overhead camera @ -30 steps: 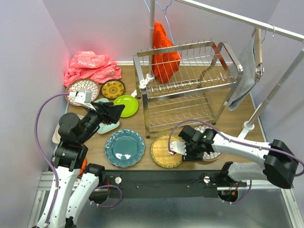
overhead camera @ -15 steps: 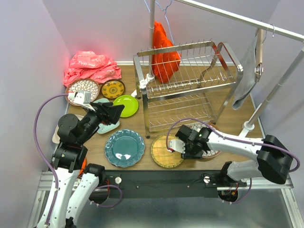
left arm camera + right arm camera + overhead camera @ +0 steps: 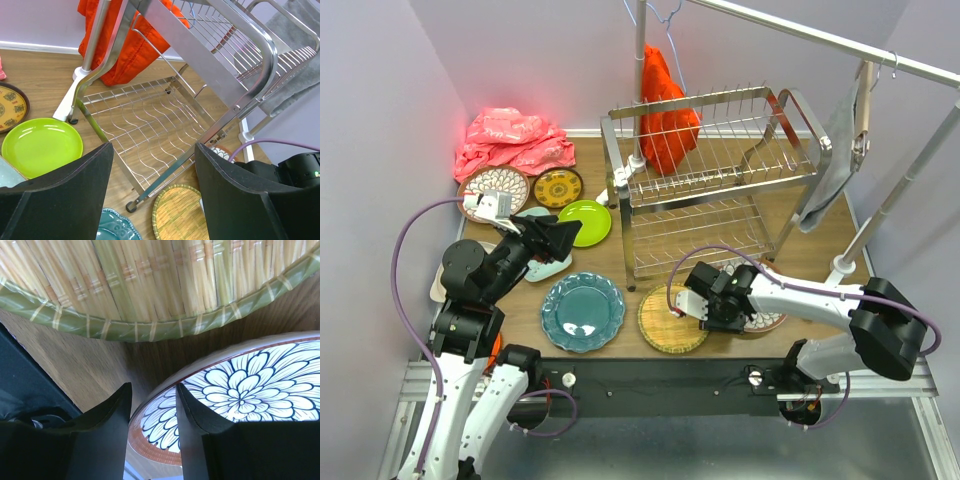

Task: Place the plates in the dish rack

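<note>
Jaws of the right gripper (image 3: pixel 153 390) stand astride the rim of the white petal-patterned plate (image 3: pixel 240 385), one finger on the outer side of the brown-red edge, the other on the patterned side. They are set narrow, with a gap between them in the wrist view. Whether the pads already pinch the rim cannot be told. The plate lies flat on the table (image 3: pixel 588 160), just beside the woven-yellow plate (image 3: pixel 665 322) on its left, the two rims close with a strip of bare wood between them.

Direction is what the coming move turns on. Seen from above, the dish rack (image 3: pixel 720 170) stands directly beyond the plate, away from the arm bases, with its lower tier facing the plate. The plate is round, so no long axis counts. What matters is that it lies flat, while the rack's upright wires would likely take it on edge, so the lift will probably need a tilt as the plate travels forward. The right arm is plainly the nearer one to this plate and to the rack's front.

The left gripper (image 3: pixel 152 147) hangs above the left-hand group of dishes, jaws wide and holding nothing. Its camera looks toward the rack across the lime green plate (image 3: pixel 585 222), and the teal scalloped plate (image 3: pixel 582 311) lies closer to the arm bases.
</note>
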